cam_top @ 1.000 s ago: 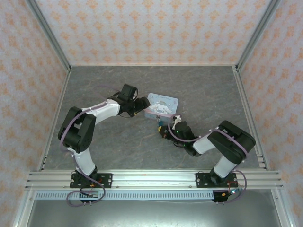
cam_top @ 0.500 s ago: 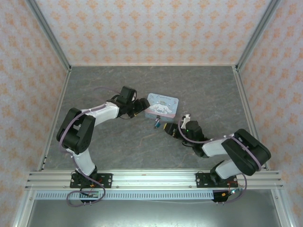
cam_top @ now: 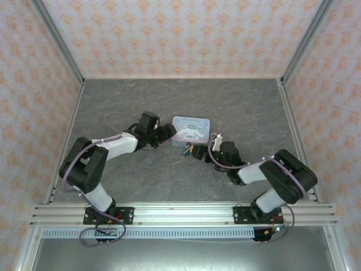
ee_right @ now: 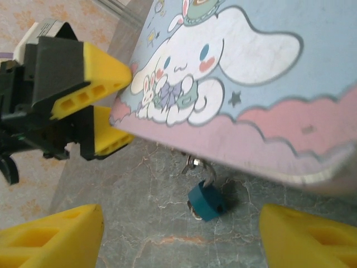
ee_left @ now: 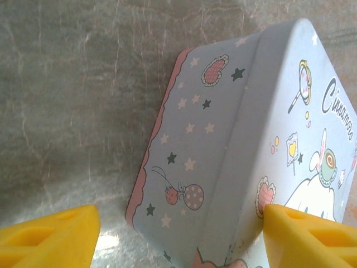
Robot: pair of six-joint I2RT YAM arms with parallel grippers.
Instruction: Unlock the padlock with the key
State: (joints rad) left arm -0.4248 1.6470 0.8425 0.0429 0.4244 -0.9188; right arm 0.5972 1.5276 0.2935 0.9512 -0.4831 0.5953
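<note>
Right gripper (ee_right: 178,240) wide open, empty, hovers near padlock (ee_right: 205,202), which lies on grey floor (ee_right: 150,218) just beside cartoon tin box (ee_right: 251,84). Left gripper (ee_left: 181,218) open, straddling a tin box corner.

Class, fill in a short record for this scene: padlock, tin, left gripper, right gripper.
padlock: teal, on the floor by the tin's edge
tin: light blue, cartoon print
left gripper: open, fingers either side of the tin's corner
right gripper: open, aimed at the padlock
</note>
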